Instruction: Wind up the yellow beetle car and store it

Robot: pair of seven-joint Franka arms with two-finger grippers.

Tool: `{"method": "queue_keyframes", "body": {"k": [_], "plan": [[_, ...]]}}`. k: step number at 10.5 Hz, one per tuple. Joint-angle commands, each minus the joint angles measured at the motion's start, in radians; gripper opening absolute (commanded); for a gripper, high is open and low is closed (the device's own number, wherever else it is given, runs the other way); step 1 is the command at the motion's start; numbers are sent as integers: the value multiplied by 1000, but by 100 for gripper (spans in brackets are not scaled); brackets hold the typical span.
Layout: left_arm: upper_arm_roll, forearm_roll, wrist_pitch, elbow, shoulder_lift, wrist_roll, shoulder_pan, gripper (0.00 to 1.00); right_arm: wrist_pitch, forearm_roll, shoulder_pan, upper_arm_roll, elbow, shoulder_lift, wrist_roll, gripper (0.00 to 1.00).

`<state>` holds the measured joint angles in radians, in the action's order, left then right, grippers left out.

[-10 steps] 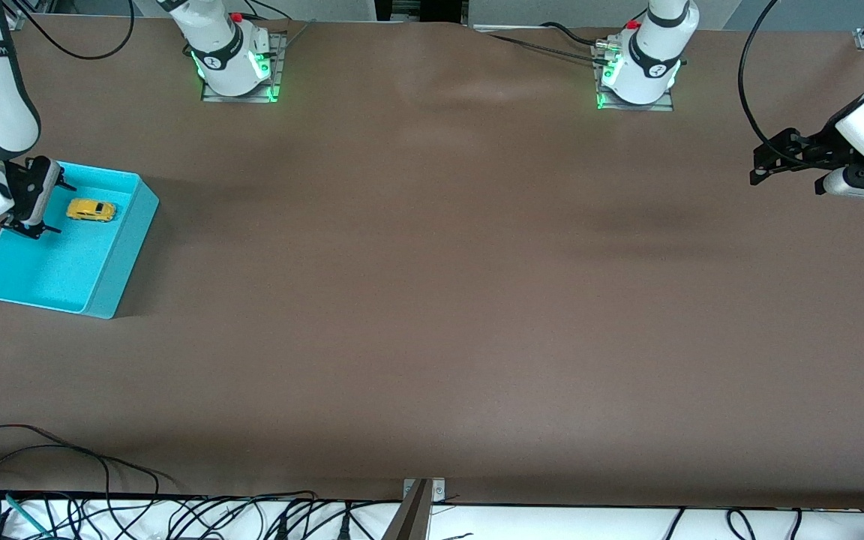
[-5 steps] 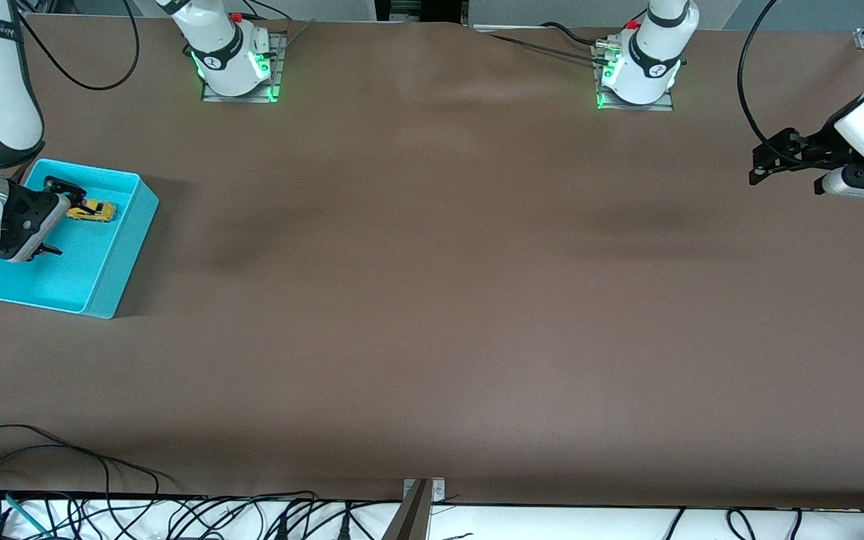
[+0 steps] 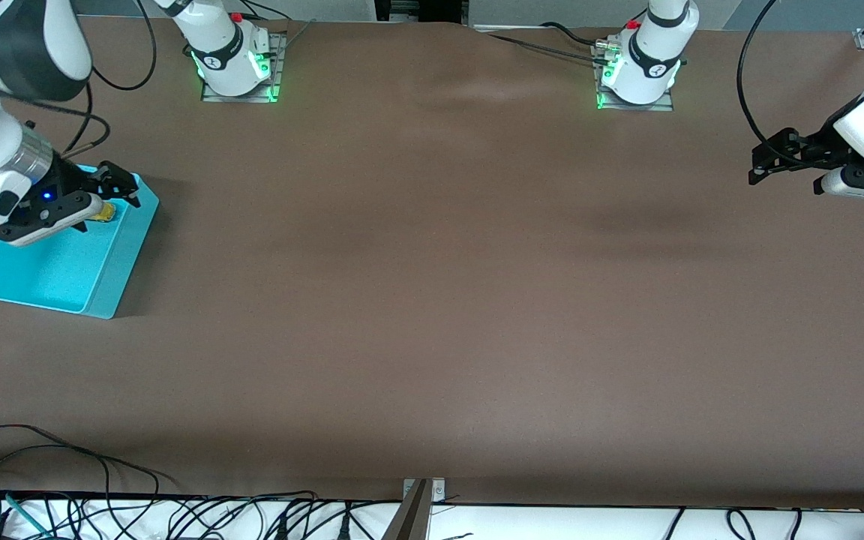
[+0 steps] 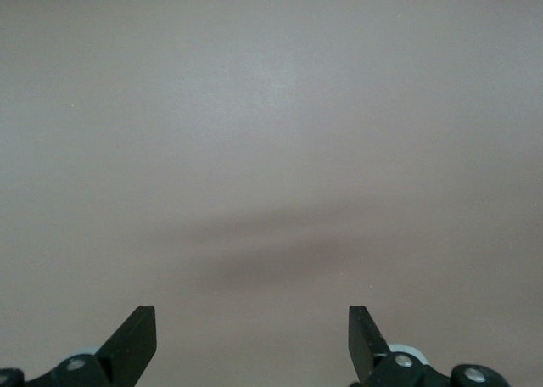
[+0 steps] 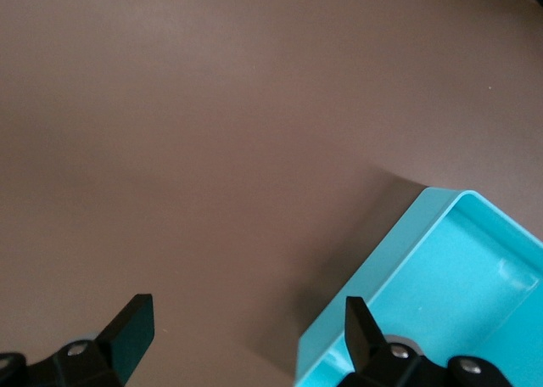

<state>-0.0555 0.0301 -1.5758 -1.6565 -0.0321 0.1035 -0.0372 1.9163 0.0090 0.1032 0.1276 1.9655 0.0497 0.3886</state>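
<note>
- One turquoise bin (image 3: 113, 259) sits at the right arm's end of the table (image 3: 432, 300); the yellow beetle car (image 3: 106, 213) lies inside it, mostly hidden under the gripper.
- Right gripper (image 3: 118, 192) hangs over the bin, above the car; fingers (image 5: 127, 329) spread wide, nothing between them.
- Left gripper (image 3: 762, 163) waits above bare table at the left arm's end; fingers (image 4: 136, 343) parted, holding nothing.
</note>
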Motion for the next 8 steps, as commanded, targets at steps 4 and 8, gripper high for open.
{"method": "queue_keyframes", "body": {"k": [4, 8], "plan": [[0, 24, 11, -2, -8, 1, -9, 100, -152, -3, -146, -71, -178, 3, -402, 100], [0, 24, 11, -2, -8, 1, -9, 100, -132, -47, -146, -69, -316, -162, -399, 100]]}}
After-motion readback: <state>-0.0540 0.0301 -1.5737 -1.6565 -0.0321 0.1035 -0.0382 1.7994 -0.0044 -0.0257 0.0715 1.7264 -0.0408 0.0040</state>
